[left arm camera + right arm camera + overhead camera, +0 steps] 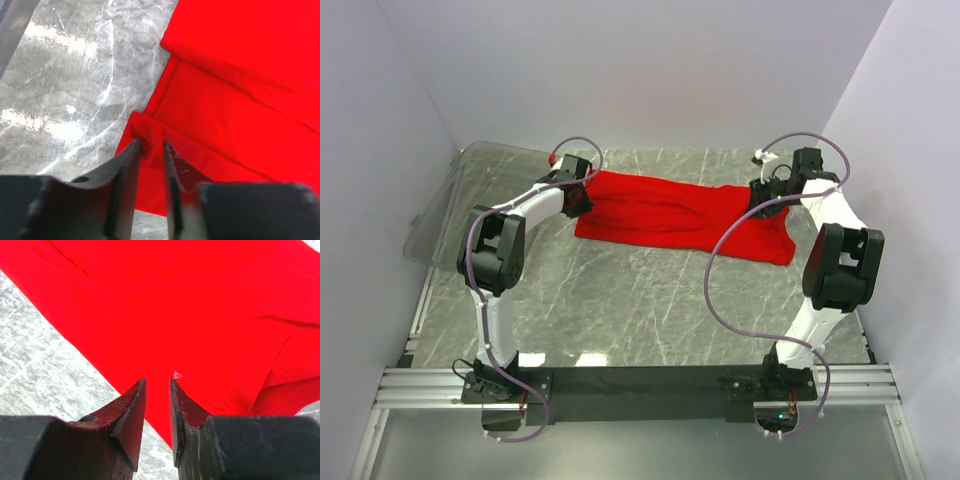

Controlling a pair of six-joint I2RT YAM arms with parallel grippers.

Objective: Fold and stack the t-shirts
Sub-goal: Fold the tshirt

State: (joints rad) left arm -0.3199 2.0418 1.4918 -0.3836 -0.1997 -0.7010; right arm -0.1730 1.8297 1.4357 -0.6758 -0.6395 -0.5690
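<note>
t-shirt [670, 212]: corner pinched by left gripper [152, 145]; right gripper [157, 382] hold unclear.

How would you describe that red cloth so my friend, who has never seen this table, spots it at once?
On the grey marbled table, look to the far half: the bright red fabric t-shirt lies there, folded into a long strip running left to right. It is the only red, soft thing; the clear plastic bin at the left edge is colourless and see-through.

Both arms reach forward, elbows raised; left pincer [152, 146] and right pincer [157, 382] point down, left jaws nipping the red t-shirt [660, 212].
</note>
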